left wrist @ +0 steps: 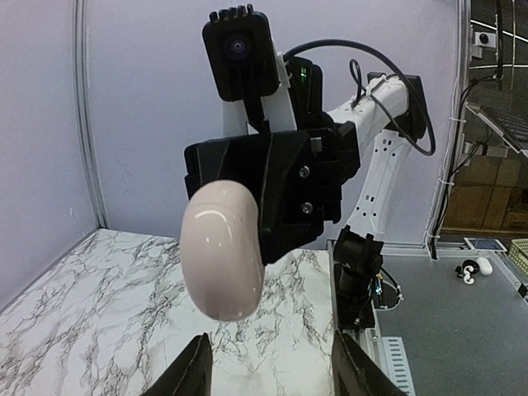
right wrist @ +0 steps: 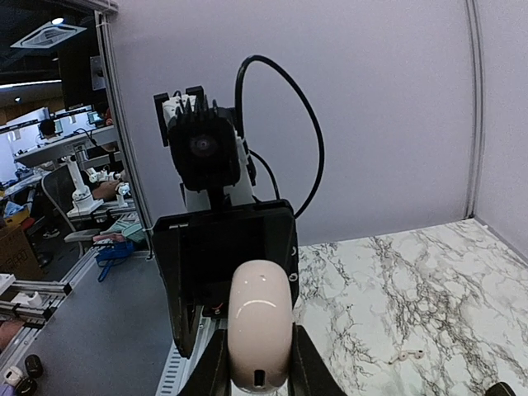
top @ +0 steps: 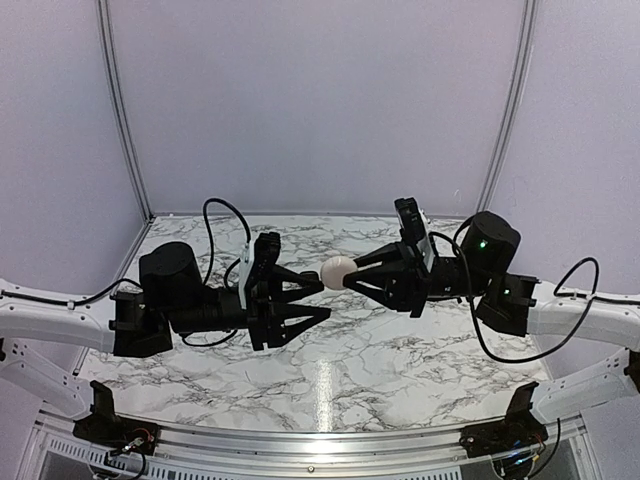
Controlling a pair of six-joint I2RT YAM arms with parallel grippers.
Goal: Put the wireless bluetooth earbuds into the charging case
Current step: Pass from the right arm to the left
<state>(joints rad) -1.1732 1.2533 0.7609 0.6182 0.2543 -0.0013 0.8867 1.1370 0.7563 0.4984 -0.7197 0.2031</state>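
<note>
My right gripper (top: pixel 352 275) is shut on the charging case (top: pixel 338 270), a closed pale pinkish pebble held up in the air above the marble table. In the right wrist view the case (right wrist: pixel 260 322) sits squeezed between both fingers (right wrist: pixel 216 367), its port facing the camera. My left gripper (top: pixel 322 298) faces it from the left, open, with its tips just short of the case. From the left wrist the case (left wrist: pixel 223 252) hangs above and ahead of the left gripper (left wrist: pixel 272 363), with nothing between the fingers. I cannot pick out the earbuds with certainty. A tiny pale stemmed piece (right wrist: pixel 408 356) lies on the marble.
The marble table (top: pixel 400 360) lies below both arms, with white booth walls behind and at the sides. A dark rounded thing (right wrist: pixel 497 388) shows at the corner of the right wrist view. A metal rail (top: pixel 300 435) runs along the near edge.
</note>
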